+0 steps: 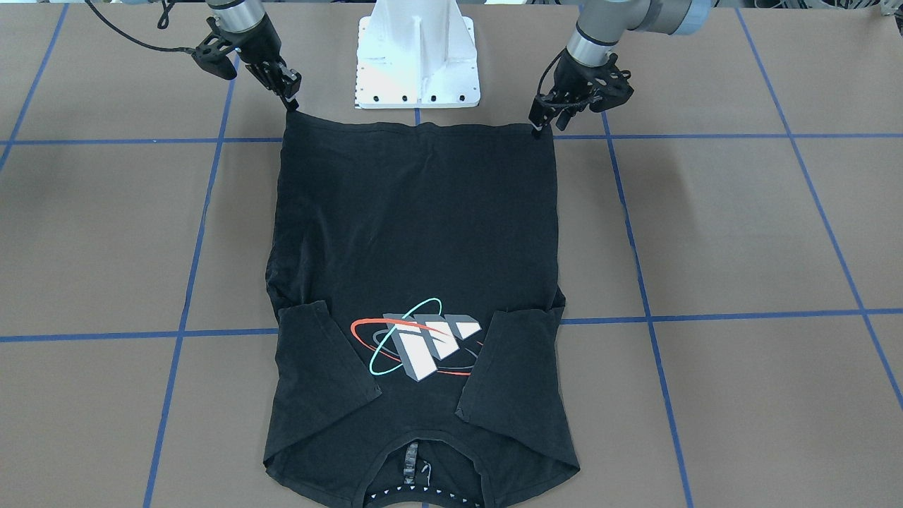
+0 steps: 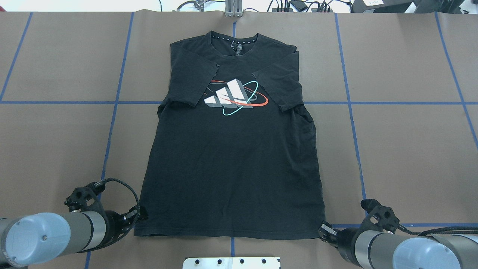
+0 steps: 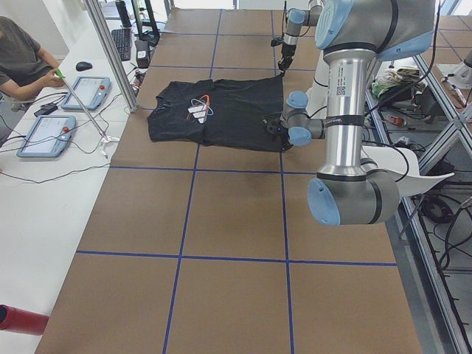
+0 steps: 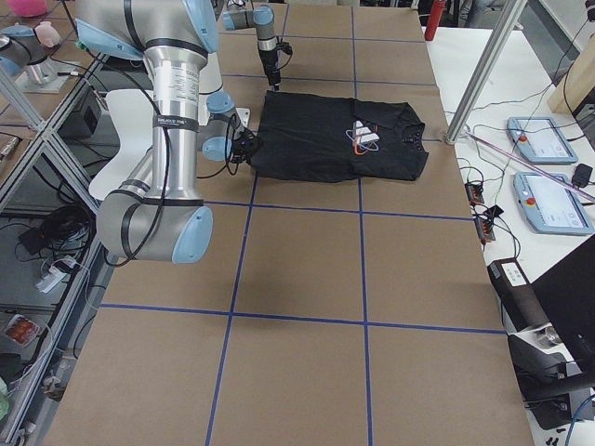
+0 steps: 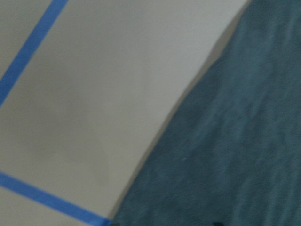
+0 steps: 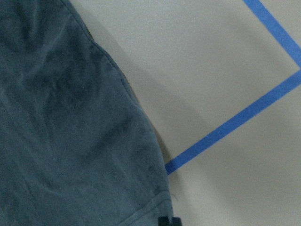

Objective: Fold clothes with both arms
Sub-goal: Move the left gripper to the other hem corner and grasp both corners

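One black T-shirt (image 2: 231, 168) lies flat and face up on the table (image 2: 410, 149). Its long axis runs straight away from the fingers: the hem is at the fingertips and the collar (image 2: 234, 40) at the end farthest from them. Both sleeves are folded inward over the chest, flanking the white, red and teal logo (image 2: 235, 98).

The left gripper (image 1: 539, 127) sits at one hem corner and the right gripper (image 1: 291, 104) at the other, with the whole hem stretched between them. The right pair of fingers looks drawn together on its corner of cloth; the left pair is part open. The left arm (image 2: 48, 235) and right arm (image 2: 410, 250) reach in low from the robot's side, wrists angled down toward the table. The white pedestal (image 1: 417, 63) stands behind the fingers, midway between them.

Brown covering on the table is marked into large squares by blue tape lines (image 2: 112, 123). Beyond the collar end, a side bench holds tablets (image 3: 46, 135), and a person (image 3: 18, 63) sits at it.
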You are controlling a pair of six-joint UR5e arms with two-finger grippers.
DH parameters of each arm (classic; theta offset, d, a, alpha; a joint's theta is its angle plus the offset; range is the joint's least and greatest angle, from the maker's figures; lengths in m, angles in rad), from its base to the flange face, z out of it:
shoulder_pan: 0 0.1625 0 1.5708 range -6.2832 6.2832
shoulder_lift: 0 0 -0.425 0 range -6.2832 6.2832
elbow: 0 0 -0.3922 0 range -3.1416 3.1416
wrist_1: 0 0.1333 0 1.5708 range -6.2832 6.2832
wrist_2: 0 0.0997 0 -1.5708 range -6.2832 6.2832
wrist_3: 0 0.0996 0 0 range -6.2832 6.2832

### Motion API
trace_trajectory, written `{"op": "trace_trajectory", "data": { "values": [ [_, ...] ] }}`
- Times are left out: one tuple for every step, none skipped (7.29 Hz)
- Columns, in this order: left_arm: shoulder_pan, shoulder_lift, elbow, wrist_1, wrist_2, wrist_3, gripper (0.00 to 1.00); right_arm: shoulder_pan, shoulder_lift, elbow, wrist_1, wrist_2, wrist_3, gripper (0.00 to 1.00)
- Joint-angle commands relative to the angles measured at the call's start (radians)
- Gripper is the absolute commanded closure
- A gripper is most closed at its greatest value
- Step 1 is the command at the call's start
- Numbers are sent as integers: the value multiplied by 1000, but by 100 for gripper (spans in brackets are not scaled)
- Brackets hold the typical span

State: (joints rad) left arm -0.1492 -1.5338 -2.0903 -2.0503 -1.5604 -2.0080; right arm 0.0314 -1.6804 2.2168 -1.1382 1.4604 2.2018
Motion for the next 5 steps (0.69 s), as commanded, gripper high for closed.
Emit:
{"op": "trace_trajectory", "data": {
  "values": [
    [31,1,12,-1,11,-29,28,-1,-2,-2,0,0,-1,100],
    [36,0,13,-1,11,-29,28,-1,-7,-3,0,0,-1,100],
    [40,-8,19,-1,11,-31,30,-1,-8,-3,0,0,-2,100],
    [52,-8,24,-1,11,-40,34,-1,-8,-3,0,0,-2,100],
    [57,-9,27,-1,11,-46,36,-2,-8,-3,0,2,-2,100]
  ]
}}
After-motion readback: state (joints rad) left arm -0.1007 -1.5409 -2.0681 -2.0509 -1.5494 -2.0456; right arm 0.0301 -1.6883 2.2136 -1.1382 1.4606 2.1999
